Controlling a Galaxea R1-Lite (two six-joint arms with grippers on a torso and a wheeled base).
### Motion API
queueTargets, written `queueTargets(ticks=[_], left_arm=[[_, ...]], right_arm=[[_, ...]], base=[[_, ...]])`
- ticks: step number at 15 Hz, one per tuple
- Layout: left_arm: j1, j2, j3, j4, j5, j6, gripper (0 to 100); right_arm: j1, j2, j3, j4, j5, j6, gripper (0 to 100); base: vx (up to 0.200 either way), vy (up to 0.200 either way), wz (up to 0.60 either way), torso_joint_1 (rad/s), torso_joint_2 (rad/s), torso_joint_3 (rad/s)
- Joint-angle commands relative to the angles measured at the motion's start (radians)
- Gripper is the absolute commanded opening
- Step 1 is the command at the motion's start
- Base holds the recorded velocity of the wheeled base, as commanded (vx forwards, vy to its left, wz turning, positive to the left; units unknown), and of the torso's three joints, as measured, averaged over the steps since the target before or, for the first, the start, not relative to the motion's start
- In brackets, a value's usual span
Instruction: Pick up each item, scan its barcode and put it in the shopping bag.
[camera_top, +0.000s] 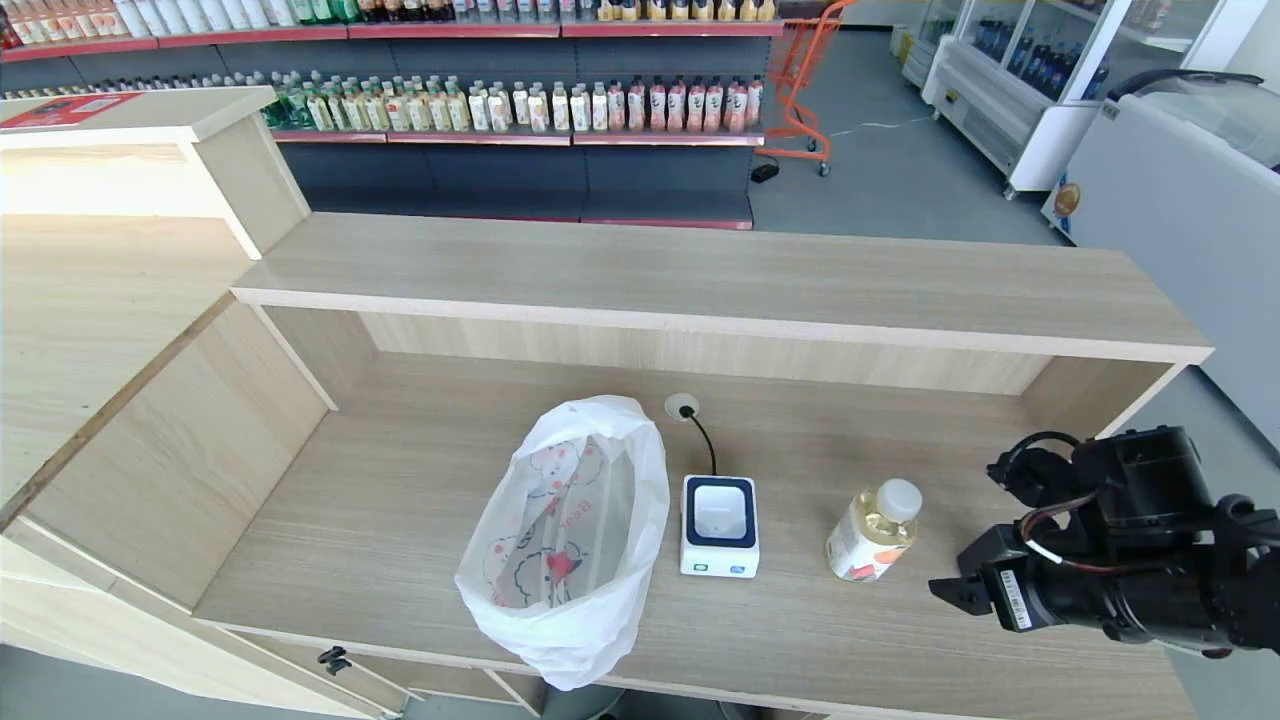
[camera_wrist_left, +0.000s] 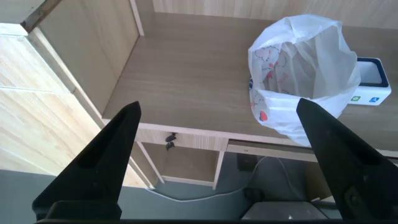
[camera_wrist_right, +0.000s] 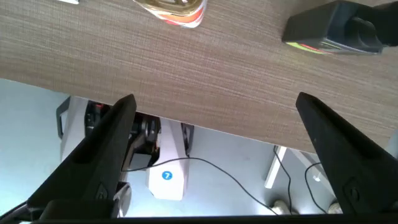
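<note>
A small bottle (camera_top: 873, 532) of pale yellow liquid with a white cap stands upright on the wooden counter (camera_top: 400, 480), to the right of the white barcode scanner (camera_top: 719, 525). The white plastic shopping bag (camera_top: 565, 540) stands open to the left of the scanner. My right arm (camera_top: 1110, 560) sits at the counter's right front. My right gripper (camera_wrist_right: 217, 155) is open and empty above the counter's front edge, with the bottle (camera_wrist_right: 177, 9) beyond its fingers. My left gripper (camera_wrist_left: 217, 168) is open and empty, in front of the counter and apart from the bag (camera_wrist_left: 305, 68).
A raised ledge (camera_top: 700, 280) runs along the back of the counter, with side walls left and right. The scanner's cable (camera_top: 705, 440) leads to a hole in the counter. A dark object (camera_wrist_right: 336, 28) lies on the counter near the bottle. Drawers sit under the front edge (camera_wrist_left: 186, 146).
</note>
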Motion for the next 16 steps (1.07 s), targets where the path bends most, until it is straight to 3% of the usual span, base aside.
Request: queueTargets(ticks=[1,7,10,16], left_arm=[[0.000,0.000,0.000,0.000,0.000,0.000,100],[0.000,0.000,0.000,0.000,0.000,0.000,100],[0.000,0.000,0.000,0.000,0.000,0.000,100],[0.000,0.000,0.000,0.000,0.000,0.000,100]], right_arm=[[0.019,0.134,0.019,-0.076,-0.001,0.002,100],[0.051,0.344,0.042,-0.403,0.001,0.012,100],[0.098,0.424,0.036,-0.536,0.001,0.094,100],[0.095,0.585,0.020,-0.829,-0.003,0.096,100]], base=[[0.000,0.000,0.00,0.000,0.00,0.000],[0.000,0.000,0.00,0.000,0.00,0.000],[0.000,0.000,0.00,0.000,0.00,0.000],[0.000,0.000,0.00,0.000,0.00,0.000]])
